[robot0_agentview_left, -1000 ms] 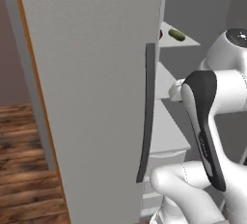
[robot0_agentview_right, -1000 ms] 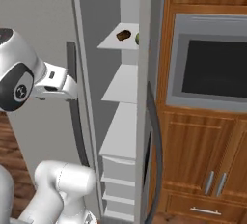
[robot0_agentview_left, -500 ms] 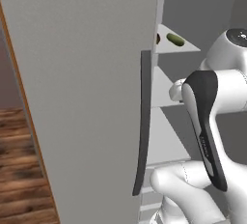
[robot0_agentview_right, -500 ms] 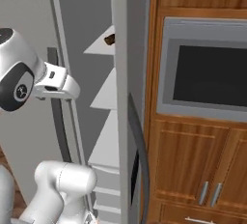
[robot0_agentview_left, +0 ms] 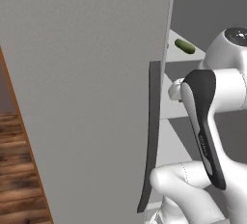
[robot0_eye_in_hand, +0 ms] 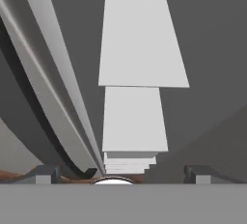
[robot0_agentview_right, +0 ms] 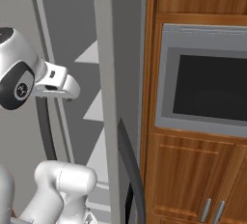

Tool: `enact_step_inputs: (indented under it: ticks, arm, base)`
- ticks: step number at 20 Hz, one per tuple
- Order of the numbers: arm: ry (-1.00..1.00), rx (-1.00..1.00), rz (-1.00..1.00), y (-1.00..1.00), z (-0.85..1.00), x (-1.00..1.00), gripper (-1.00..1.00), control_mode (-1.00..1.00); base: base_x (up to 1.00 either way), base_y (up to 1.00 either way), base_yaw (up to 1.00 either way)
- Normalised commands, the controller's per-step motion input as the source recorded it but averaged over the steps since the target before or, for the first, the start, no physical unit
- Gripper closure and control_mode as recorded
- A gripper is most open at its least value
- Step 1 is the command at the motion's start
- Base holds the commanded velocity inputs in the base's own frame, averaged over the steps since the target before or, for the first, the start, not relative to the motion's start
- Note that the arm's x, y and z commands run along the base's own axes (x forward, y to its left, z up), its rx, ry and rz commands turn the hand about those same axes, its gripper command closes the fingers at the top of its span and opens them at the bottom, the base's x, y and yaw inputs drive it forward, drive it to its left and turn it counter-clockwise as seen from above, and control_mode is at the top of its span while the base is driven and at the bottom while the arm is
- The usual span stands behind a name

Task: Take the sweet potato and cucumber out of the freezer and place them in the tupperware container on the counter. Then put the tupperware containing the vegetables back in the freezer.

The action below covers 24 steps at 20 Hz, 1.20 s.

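Closer now to the freezer (robot0_agentview_left: 87, 97), cucumber (robot0_agentview_left: 185, 46) on its shelf, the claw (robot0_eye_in_hand: 120, 172) spread wide.

Kitchen: freezer (robot0_agentview_left: 87, 97), built-in oven (robot0_agentview_right: 205, 80), wooden cabinets (robot0_agentview_right: 193, 175).

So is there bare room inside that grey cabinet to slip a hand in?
Yes. In the hand view, two pale shelves lie bare between the freezer's walls. The left base view shows the cucumber on an upper shelf; the door crowds the left.
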Motion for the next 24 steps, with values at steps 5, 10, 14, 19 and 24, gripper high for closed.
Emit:
enact_step_inputs:
  ticks: [5,10,14,19,24]
  arm:
    - [-0.01,0.02,0.0,-0.15,0.04,0.0,-1.0,-1.0]
    - [-0.1,0.05,0.0,-0.44,0.28,0.01,-1.0,-1.0]
    - [-0.09,0.02,0.0,-0.3,0.33,0.23,-1.0,-1.0]
    - [-0.07,0.0,0.0,-0.05,0.32,0.36,-1.0,-1.0]
    - [-0.03,0.0,0.0,-0.09,0.32,0.45,-1.0,-1.0]
  base:
    - [0.2,-0.17,0.0]
    - [0.0,0.0,0.0]
    - [0.0,0.0,0.0]
    - [0.0,0.0,0.0]
    - [0.0,0.0,0.0]
